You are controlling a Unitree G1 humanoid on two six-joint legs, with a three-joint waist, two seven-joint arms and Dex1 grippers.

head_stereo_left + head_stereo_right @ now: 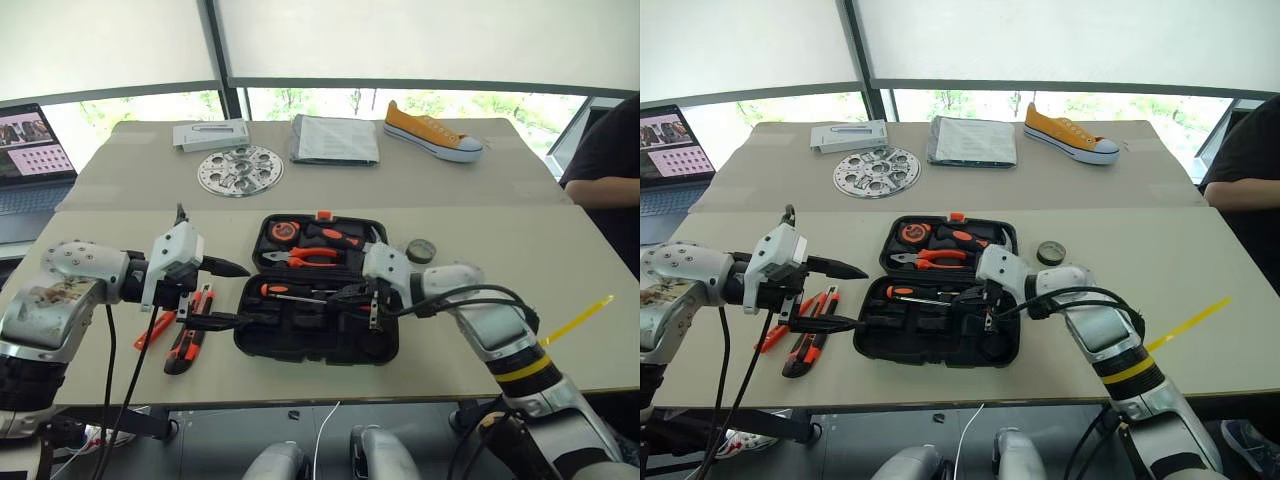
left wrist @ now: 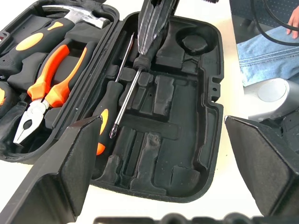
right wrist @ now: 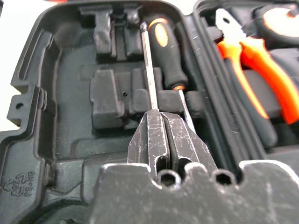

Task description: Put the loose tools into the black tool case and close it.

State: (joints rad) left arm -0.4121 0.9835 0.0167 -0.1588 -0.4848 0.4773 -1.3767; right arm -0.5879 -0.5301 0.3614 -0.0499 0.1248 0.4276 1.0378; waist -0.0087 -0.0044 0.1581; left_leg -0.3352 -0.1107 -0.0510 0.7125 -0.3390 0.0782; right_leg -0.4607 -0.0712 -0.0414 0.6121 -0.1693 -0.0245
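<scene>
The black tool case (image 1: 300, 352) lies open in front of me. Pliers (image 1: 315, 256), a tape measure and a hammer sit in its far half. Two orange-and-black screwdrivers lie in the near half: one (image 3: 164, 44) rests in its recess, and the other's shaft (image 3: 149, 70) runs out from under my right gripper's tips. My right gripper (image 1: 350, 296) is shut over that screwdriver's handle end; whether it pinches it I cannot tell. My left gripper (image 1: 222, 295) hangs open at the case's left edge, holding nothing. Left of the case lie the utility knife (image 1: 805, 350) and a slim orange tool (image 1: 770, 337). The tape roll (image 1: 421, 250) sits right of the case.
On the far table are a silver perforated disc (image 1: 240, 170), a flat grey box (image 1: 211, 134), a booklet (image 1: 335, 138) and an orange shoe (image 1: 432, 132). A laptop (image 1: 30, 160) stands at far left. A person (image 1: 610, 160) sits at far right. A yellow strip (image 1: 578, 320) sticks out near my right arm.
</scene>
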